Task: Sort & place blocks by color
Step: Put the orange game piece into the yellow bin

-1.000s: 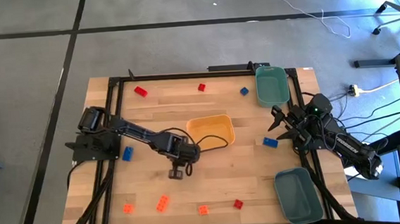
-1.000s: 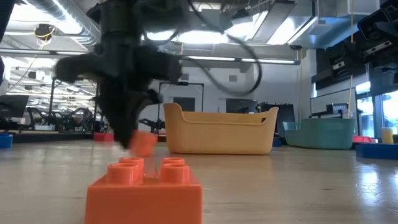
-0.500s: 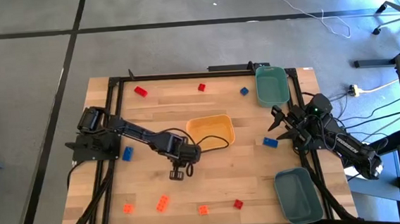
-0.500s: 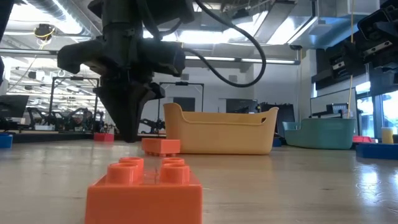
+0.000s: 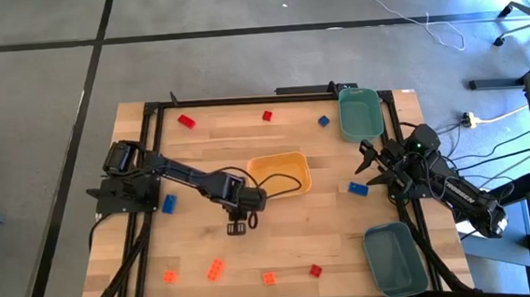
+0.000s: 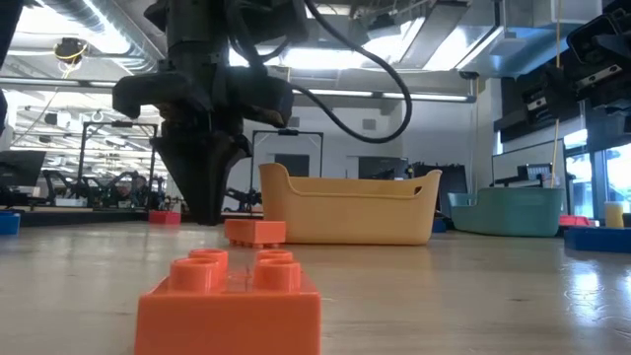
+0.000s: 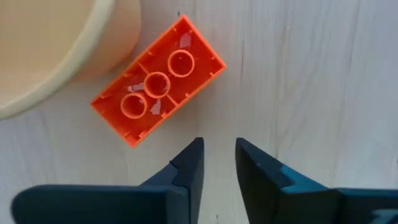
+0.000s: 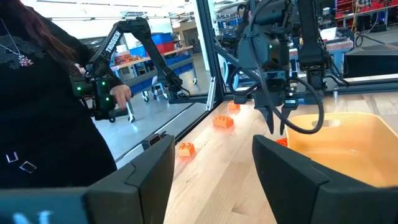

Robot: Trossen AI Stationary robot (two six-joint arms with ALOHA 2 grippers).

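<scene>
Left wrist view puts the orange block flat on the table, studs down, lying aslant just beside the rim of the yellow-orange tray and not in it. My left gripper hangs above it with its fingers slightly parted and nothing between them, so the block is loose. The risk I see is the sort going wrong here: this block sits outside the tray near the middle of the table, and a regrasp on its slanted sides could slip or push it against the tray wall. The low view also shows it touching the wood (the high view hides it under the arm). My right gripper waits open at the table's right edge, holding nothing
</scene>
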